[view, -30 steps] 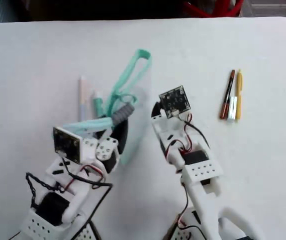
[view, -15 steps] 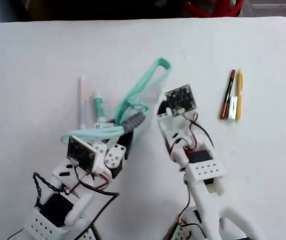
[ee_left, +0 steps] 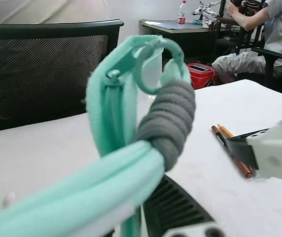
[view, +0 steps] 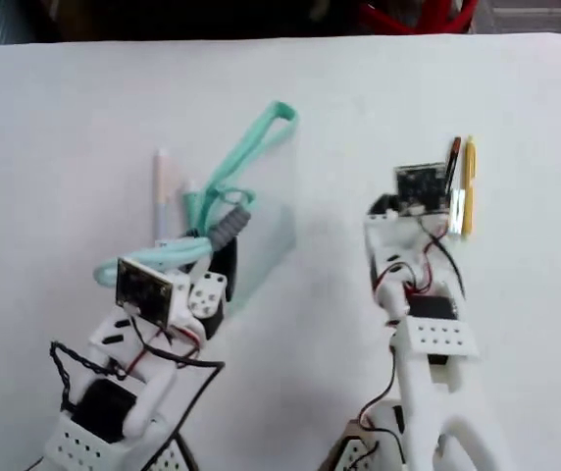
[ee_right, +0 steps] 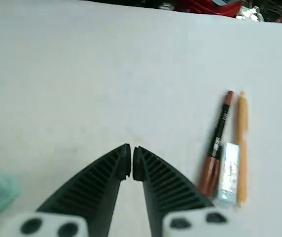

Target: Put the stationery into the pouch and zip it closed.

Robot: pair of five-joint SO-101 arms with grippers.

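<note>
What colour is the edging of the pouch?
Mint green; the pouch edging shows best in the left wrist view.

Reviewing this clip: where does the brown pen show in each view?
High view: brown pen at the table's right, partly under the right arm's camera board.
Left wrist view: brown pen on the table beyond the pouch.
Right wrist view: brown pen just past the right gripper.
Shared landmark: the yellow pen lying alongside it.
</note>
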